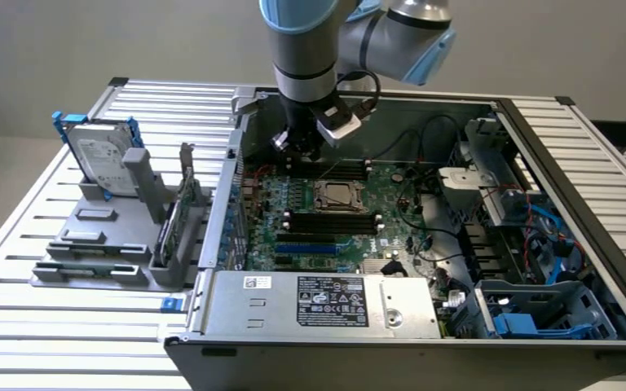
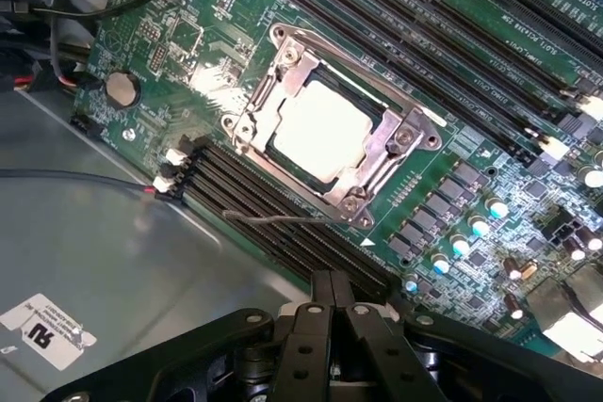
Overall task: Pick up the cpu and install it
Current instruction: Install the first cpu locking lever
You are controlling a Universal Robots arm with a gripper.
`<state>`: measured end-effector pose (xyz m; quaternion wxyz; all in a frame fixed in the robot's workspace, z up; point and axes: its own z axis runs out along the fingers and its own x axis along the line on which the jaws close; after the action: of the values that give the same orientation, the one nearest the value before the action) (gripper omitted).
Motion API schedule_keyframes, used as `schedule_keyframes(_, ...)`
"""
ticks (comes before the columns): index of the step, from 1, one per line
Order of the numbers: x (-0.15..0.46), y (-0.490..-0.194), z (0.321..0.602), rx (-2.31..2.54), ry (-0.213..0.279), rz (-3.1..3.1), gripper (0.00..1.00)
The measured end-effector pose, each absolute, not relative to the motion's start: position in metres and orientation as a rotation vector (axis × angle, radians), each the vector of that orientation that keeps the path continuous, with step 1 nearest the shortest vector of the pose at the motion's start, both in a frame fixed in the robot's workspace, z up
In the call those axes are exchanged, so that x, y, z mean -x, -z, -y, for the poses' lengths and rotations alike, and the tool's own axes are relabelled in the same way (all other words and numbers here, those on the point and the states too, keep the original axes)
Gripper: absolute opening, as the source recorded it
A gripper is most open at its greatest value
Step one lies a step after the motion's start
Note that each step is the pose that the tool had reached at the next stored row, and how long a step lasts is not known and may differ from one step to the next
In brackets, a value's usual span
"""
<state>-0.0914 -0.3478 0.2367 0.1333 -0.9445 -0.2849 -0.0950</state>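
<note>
The cpu (image 2: 320, 129), a small square chip with a pale silver top, lies flat in the motherboard socket inside a metal retention frame (image 2: 391, 143). From outside, that socket (image 1: 338, 195) sits mid-board in the open computer case. My gripper (image 2: 332, 291) hovers above the black memory slots beside the socket, its two black fingers pressed together with nothing between them. In the exterior view the gripper (image 1: 297, 147) hangs inside the case near its far wall, above and behind the socket.
A grey rack (image 1: 95, 244) on the exterior view's left holds a labelled hard drive (image 1: 104, 159) with a blue bracket. The power supply (image 1: 324, 303) fills the case front. Cables and a blue drive cage (image 1: 531, 318) crowd the exterior view's right.
</note>
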Motion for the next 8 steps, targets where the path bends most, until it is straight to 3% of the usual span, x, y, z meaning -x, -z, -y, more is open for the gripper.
schedule_keyframes(8,0.0863,-0.2255,0.3425,2.751,0.274,0.826,0.11)
